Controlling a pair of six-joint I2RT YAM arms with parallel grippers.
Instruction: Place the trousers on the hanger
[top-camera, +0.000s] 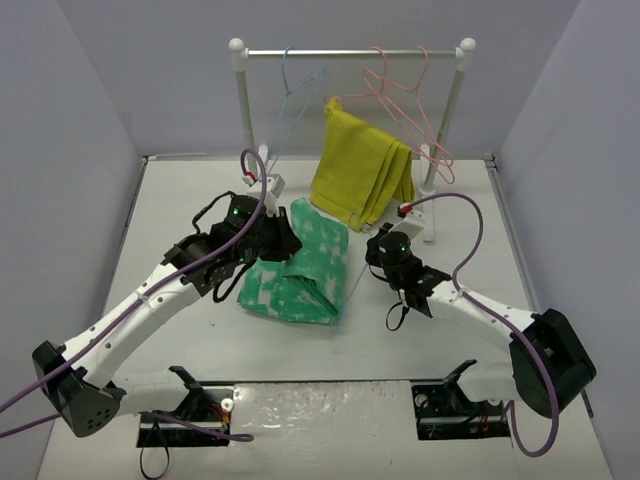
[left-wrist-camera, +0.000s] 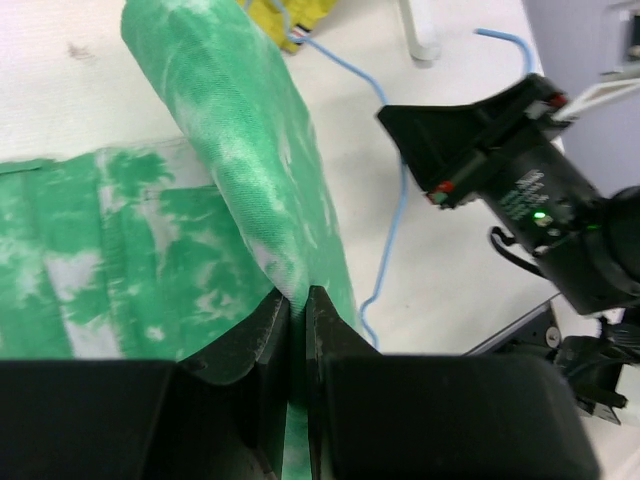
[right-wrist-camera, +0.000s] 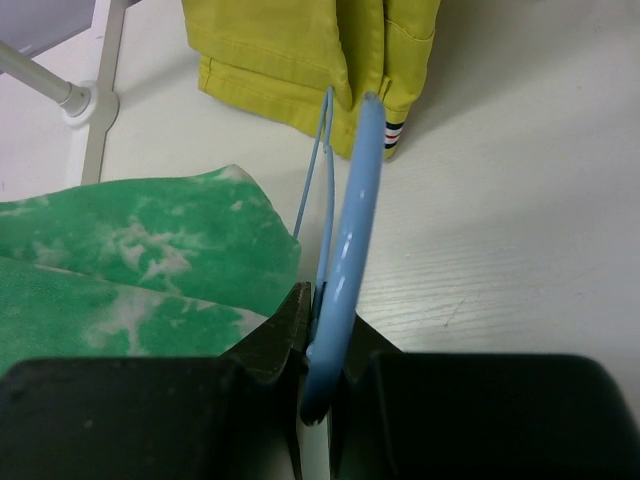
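From above, the left pincer (top-camera: 284, 240) is pressed together on the upper left edge of the trousers (top-camera: 300, 275). These lie bunched on the table (top-camera: 170, 190) between the two arms. The right pincer (top-camera: 374, 250) sits just right of the cloth. The hanger (top-camera: 347, 290) shows only as a faint blue wire along the cloth's edge below that pincer. Beyond both pincers, a rack (top-camera: 350, 52) carries another blue hanger (top-camera: 295, 95), pink hangers (top-camera: 405, 95) and a yellow garment (top-camera: 360, 170).

In the left wrist view, the fingertips (left-wrist-camera: 275, 320) pinch a raised fold of the trousers (left-wrist-camera: 230, 150) that climbs away ahead of them. Flatter cloth lies to their left. The hanger wire (left-wrist-camera: 395, 215) runs along the table to their right.

In the right wrist view, the right pincer (right-wrist-camera: 320, 300) is clamped on the hanger (right-wrist-camera: 348, 230), whose wire rises ahead of the tips. The trousers (right-wrist-camera: 130, 250) lie ahead-left, the yellow garment farther ahead.
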